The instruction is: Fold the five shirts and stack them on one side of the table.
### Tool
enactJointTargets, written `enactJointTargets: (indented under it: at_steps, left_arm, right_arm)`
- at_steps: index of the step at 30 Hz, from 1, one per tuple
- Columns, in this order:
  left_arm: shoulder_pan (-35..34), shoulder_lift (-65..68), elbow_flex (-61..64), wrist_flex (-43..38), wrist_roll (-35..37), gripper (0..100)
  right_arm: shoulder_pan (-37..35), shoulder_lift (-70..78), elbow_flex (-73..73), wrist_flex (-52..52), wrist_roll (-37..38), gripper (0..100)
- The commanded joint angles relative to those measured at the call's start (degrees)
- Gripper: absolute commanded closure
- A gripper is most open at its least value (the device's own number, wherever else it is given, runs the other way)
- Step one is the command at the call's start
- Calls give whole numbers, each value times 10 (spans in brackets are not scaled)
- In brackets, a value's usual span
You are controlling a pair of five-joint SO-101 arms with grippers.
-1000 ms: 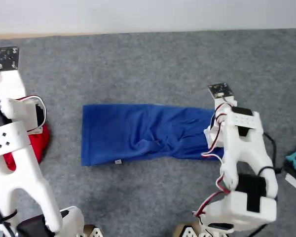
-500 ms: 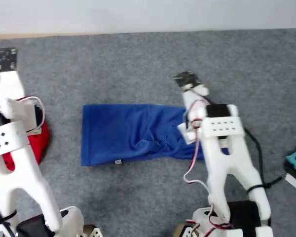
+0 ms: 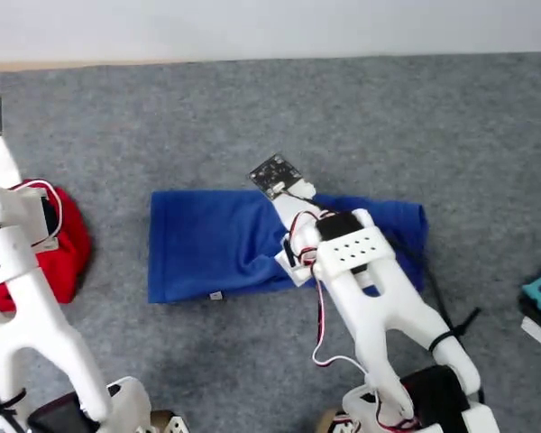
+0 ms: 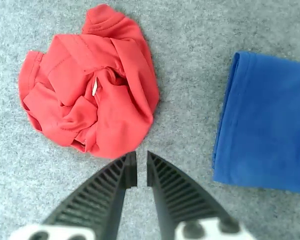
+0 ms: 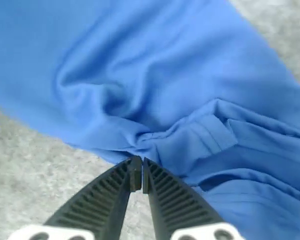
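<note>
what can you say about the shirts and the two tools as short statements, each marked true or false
1. The red shirt lies crumpled in a heap. True.
2. The left tool is clamped on the red shirt. False: it hangs just beside the shirt, shut and holding nothing.
3. The right tool is shut on a puckered bit of the blue shirt. True.
4. The blue shirt is stacked on top of the red shirt. False: the two lie apart on the grey table, with bare surface between them.
</note>
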Motion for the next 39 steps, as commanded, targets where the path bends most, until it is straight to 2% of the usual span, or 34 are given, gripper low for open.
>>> enactJointTargets:
  at_steps: [1, 8, 15, 23, 31, 35, 39]
  left_arm:
    - [-5, -21, -1, 13, -3, 956]
    - [-5, -21, -1, 13, -2, 956]
    - [-4, -21, -1, 13, -2, 956]
    - [-4, -21, 43, 12, -4, 956]
    - [-5, -21, 55, 11, -5, 956]
    - [-5, -21, 55, 11, -5, 956]
    - [-5, -21, 55, 11, -5, 956]
  right_arm:
    - [-13, -25, -6, -14, -6, 989]
    - [-36, -19, -3, -49, -6, 988]
    - [-72, 70, -6, -88, -6, 988]
    - [-80, 116, -8, -22, -6, 988]
    - [-79, 13, -83, 56, -5, 989]
    - [-78, -7, -110, 48, -3, 988]
    - [-78, 38, -95, 18, -3, 988]
